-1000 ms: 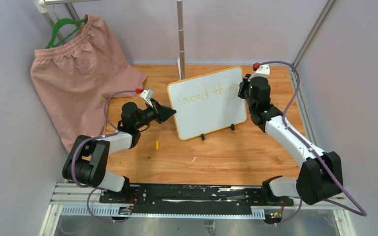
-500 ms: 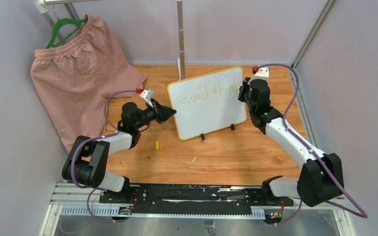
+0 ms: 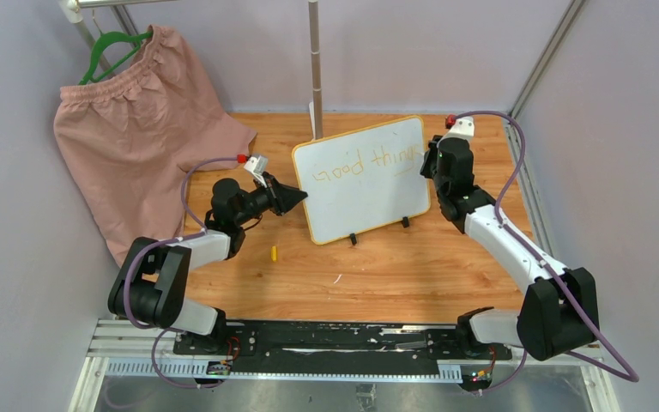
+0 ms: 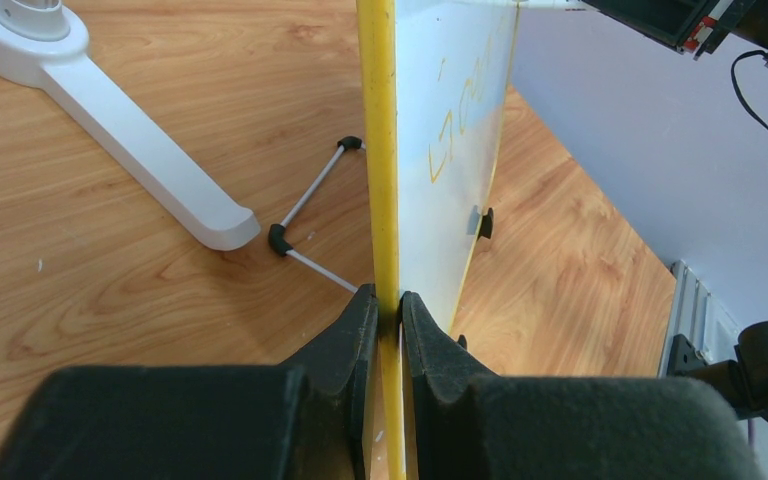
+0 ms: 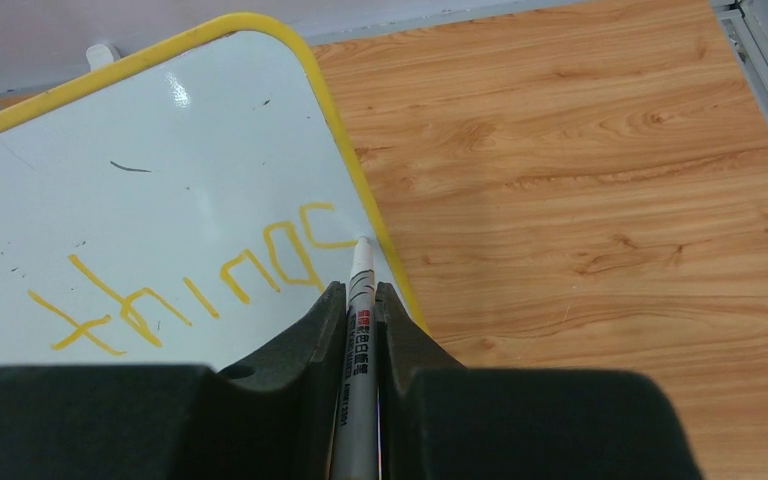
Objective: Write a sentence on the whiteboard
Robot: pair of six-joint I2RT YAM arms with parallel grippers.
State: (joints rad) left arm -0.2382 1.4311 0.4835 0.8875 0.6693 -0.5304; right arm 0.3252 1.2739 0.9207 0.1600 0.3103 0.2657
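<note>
The wooden table (image 3: 395, 266) carries the whiteboard (image 3: 362, 202), propped on its feet at the middle back. The left gripper (image 4: 388, 300) is clamped on the board's yellow left edge. The right gripper (image 5: 360, 295) pinches a marker (image 5: 358, 335), its tip touching the board by the right edge, at the end of the yellow writing (image 5: 200, 290).

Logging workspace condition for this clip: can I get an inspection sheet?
Surface: wooden table, no spills seen.
Job's things: whiteboard upright on its feet; sentence unfinished, reads "Good thing".
Clutter: small yellow piece and white speck on the table.
Grippers: left gripper shut on the whiteboard's edge; right gripper shut on a marker, tip at the last letter.
Cables: purple cables loop along both arms, no snag seen.
Surroundings: pink garment on green hanger; white stand behind the board.
</note>
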